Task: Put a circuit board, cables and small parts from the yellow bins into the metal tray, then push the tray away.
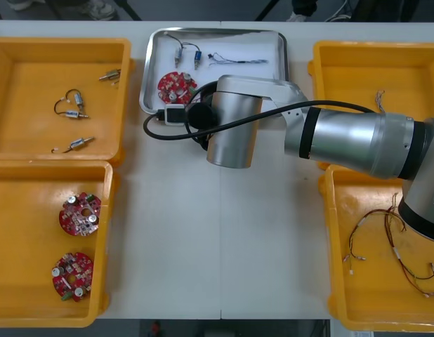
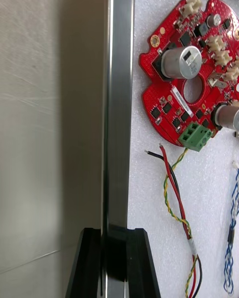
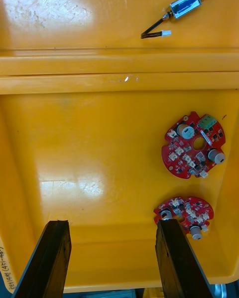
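Observation:
The metal tray [image 1: 279,49] lies at the table's far middle, white inside. In it are a red circuit board [image 1: 176,86], small metal parts [image 1: 187,53] and a blue and white cable [image 1: 237,60]. My right arm [image 1: 234,130] reaches across to the tray's near left corner. In the right wrist view my right gripper [image 2: 113,233] is shut on the tray's rim [image 2: 119,103], one finger on each side. The circuit board [image 2: 184,74], a red and yellow cable [image 2: 174,198] and the blue and white cable [image 2: 231,218] lie just inside. My left gripper [image 3: 112,225] hangs open over a bin.
The left near yellow bin [image 1: 13,210] holds two circuit boards [image 1: 80,213], [image 1: 71,275]. The left far bin [image 1: 13,91] holds small metal parts [image 1: 75,105]. The right near bin [image 1: 336,267] holds red and yellow cables [image 1: 392,246]. The right far bin [image 1: 329,70] stands close beside the tray.

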You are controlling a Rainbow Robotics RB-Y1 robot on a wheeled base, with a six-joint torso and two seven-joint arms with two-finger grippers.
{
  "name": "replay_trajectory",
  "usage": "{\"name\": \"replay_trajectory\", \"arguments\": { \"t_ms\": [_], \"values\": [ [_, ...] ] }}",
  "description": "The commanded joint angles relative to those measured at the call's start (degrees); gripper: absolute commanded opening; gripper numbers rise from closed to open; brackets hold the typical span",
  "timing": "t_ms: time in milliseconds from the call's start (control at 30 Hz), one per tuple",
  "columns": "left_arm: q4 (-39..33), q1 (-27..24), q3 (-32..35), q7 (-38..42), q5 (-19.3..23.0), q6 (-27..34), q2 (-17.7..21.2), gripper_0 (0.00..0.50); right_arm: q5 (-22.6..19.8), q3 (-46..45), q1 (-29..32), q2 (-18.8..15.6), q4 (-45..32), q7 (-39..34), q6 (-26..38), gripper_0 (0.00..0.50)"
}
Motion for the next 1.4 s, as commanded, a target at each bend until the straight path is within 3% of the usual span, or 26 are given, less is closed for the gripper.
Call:
{"name": "replay_trajectory", "arguments": {
  "t_ms": [33, 367, 400, 433, 467, 500, 533, 567, 700, 967, 1400],
  "values": [
    [-1.4, 0.9, 1.3, -5.6, 0.0, 0.4, 2.7, 0.500, 0.9, 0.3, -3.9, 1.6, 2.8, 0.2, -4.0, 0.000],
    [-1.4, 0.9, 1.3, -5.6, 0.0, 0.4, 2.7, 0.500, 1.6, 0.3, -4.2, 2.8, 6.7, 0.5, -6.5, 0.000],
    [-1.4, 0.9, 1.3, -5.6, 0.0, 0.4, 2.7, 0.500, 1.8, 0.3, -4.2, 3.1, 7.0, 0.3, -6.5, 0.050],
    [-1.4, 0.9, 1.3, -5.6, 0.0, 0.4, 2.7, 0.500, 1.9, 0.4, -4.2, 3.1, 7.1, 0.1, -6.4, 0.140],
    [-1.4, 0.9, 1.3, -5.6, 0.0, 0.4, 2.7, 0.500, 2.0, 0.3, -4.2, 3.3, 7.3, 0.0, -6.4, 0.140],
    [-1.4, 0.9, 1.3, -5.6, 0.0, 0.4, 2.7, 0.500, 1.9, 0.3, -4.2, 3.2, 7.3, -0.1, -6.4, 0.419],
    [-1.4, 0.9, 1.3, -5.6, 0.0, 0.4, 2.7, 0.500, 1.9, 0.3, -4.2, 3.3, 7.4, -0.1, -6.4, 0.419],
    [-1.4, 0.9, 1.3, -5.6, 0.0, 0.4, 2.7, 0.500, 1.9, 0.3, -4.2, 3.3, 7.3, -0.2, -6.4, 0.500],
    [-1.4, 0.9, 1.3, -5.6, 0.0, 0.4, 2.7, 0.500, 1.8, -0.2, -4.1, 3.3, 5.5, -0.7, -4.2, 0.500],
    [-1.4, 0.9, 1.3, -5.6, 0.0, 0.4, 2.7, 0.500, -2.4, -6.4, -1.4, 2.7, -3.9, -1.4, 8.1, 0.500],
    [-1.4, 0.9, 1.3, -5.6, 0.0, 0.4, 2.7, 0.500, -2.3, -24.6, 11.9, 1.7, -32.9, -4.0, 40.9, 0.500]
  ]
}}
